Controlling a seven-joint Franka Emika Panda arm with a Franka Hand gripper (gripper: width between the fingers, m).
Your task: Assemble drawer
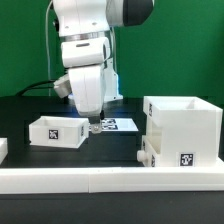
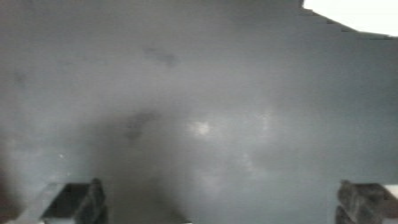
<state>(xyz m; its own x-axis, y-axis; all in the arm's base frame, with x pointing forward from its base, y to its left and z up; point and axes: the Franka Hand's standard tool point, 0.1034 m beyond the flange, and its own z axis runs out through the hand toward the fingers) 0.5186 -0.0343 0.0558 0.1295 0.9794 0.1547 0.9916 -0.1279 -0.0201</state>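
The large cube-like white drawer shell [image 1: 183, 129] stands at the exterior view's right, a tag on its front. A small white part [image 1: 147, 153] sits against its lower left side. One small open-top tray [image 1: 58, 131] with a tag lies at the left. My gripper [image 1: 92, 124] hangs low over the black table between tray and shell, just right of the tray. In the wrist view the fingers [image 2: 75, 203] stand wide apart with only blurred dark table between them; my gripper [image 2: 217, 212] is open and empty.
The marker board [image 1: 115, 124] lies behind my gripper. A long low white border wall [image 1: 100, 179] runs along the table's front. A white piece [image 1: 3, 148] shows at the left edge. A white corner [image 2: 356, 12] shows in the wrist view.
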